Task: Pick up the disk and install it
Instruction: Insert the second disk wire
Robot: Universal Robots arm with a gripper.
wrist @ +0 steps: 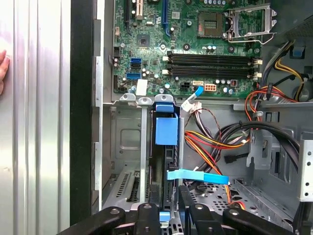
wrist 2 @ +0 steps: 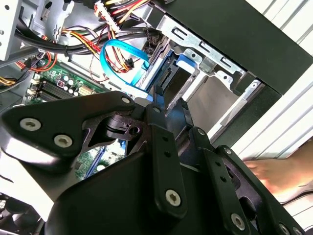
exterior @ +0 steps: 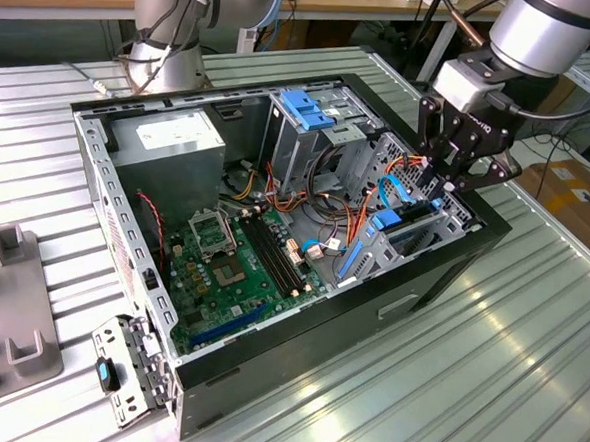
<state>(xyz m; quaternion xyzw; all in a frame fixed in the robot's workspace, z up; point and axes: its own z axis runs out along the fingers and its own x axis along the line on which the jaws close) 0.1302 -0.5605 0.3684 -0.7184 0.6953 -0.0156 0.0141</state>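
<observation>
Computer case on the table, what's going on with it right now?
The robot arm's gripper is down at the drive bay of the open computer case, closed on the disk, which stands on edge in the bay beside the motherboard. A person's hand rests on the metal table just outside the case.

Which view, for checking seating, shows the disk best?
The first wrist view: the disk stands edge-on in the drive bay, blue frame plainly visible. In the second wrist view the hand covers much of it; in the exterior view its blue edge peeks from the bay.
</observation>
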